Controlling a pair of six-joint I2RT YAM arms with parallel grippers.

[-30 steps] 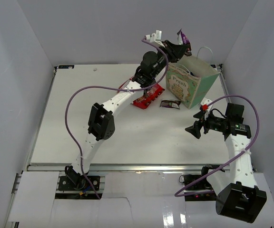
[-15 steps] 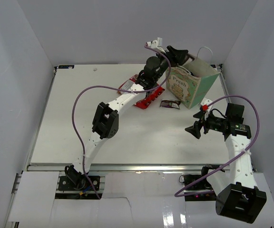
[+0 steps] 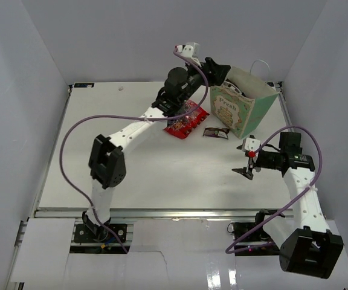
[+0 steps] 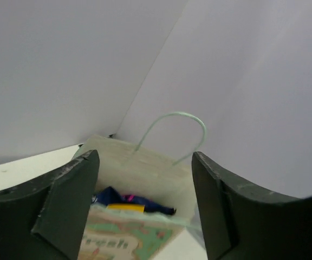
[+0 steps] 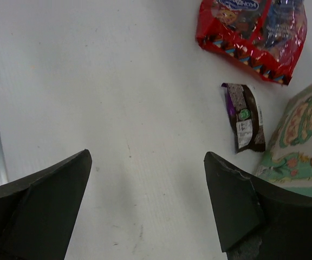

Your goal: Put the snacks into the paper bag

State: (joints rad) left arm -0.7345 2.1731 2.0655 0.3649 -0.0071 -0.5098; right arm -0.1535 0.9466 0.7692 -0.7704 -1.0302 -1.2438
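The pale green paper bag (image 3: 244,109) stands upright at the back right, its mouth open. My left gripper (image 3: 221,70) hovers open just above and left of its rim, with nothing between the jaws. In the left wrist view the left gripper (image 4: 145,181) looks down into the paper bag (image 4: 150,168), where the purple-blue bag (image 4: 112,196) and a yellow packet (image 4: 126,207) lie. The red candy bag (image 3: 186,121) and the dark brown wrapper (image 3: 216,132) lie on the table left of the paper bag. My right gripper (image 3: 244,164) is open, low over the table in front of the bag.
The right wrist view has the open right gripper (image 5: 145,162) over bare table, the red candy bag (image 5: 253,32) and brown wrapper (image 5: 245,116) ahead, and the paper bag's printed side (image 5: 302,146) at right. White walls close in behind and right. A string handle (image 4: 172,135) arches over the bag.
My left gripper opened above the paper bag and the purple-blue bag it held dropped inside; the arm then drew back left. The right gripper shifted slightly left and tilted down.
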